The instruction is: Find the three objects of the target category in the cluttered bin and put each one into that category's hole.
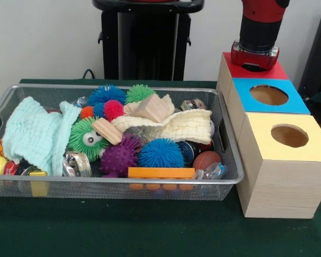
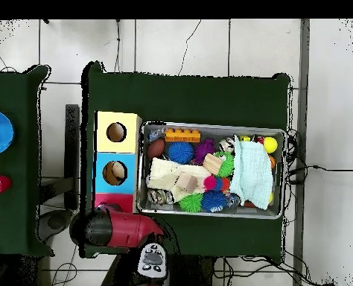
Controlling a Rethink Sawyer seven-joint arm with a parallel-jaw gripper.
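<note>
The silver wire-mesh bin (image 1: 150,181) sits on the green table, full of spiky balls, cloths and wooden blocks; it also shows in the overhead view (image 2: 141,167). No striped orange animal or pale yellow duck shows in either view. The red-topped wooden box (image 1: 273,71) stands farthest back in the row of boxes. My gripper (image 1: 254,60) is down on its red top, and the arm covers the round hole. In the overhead view my red arm (image 2: 116,227) lies over the red-topped box (image 2: 114,199). Whether I hold anything is hidden.
A blue-topped box (image 1: 289,104) and a yellow-topped box (image 1: 310,152) stand in a row right of the bin. The bin holds a green spiky ball with googly eyes (image 1: 88,136), a mint cloth (image 1: 35,134), a cream cloth (image 1: 176,126) and an orange brick (image 1: 160,172).
</note>
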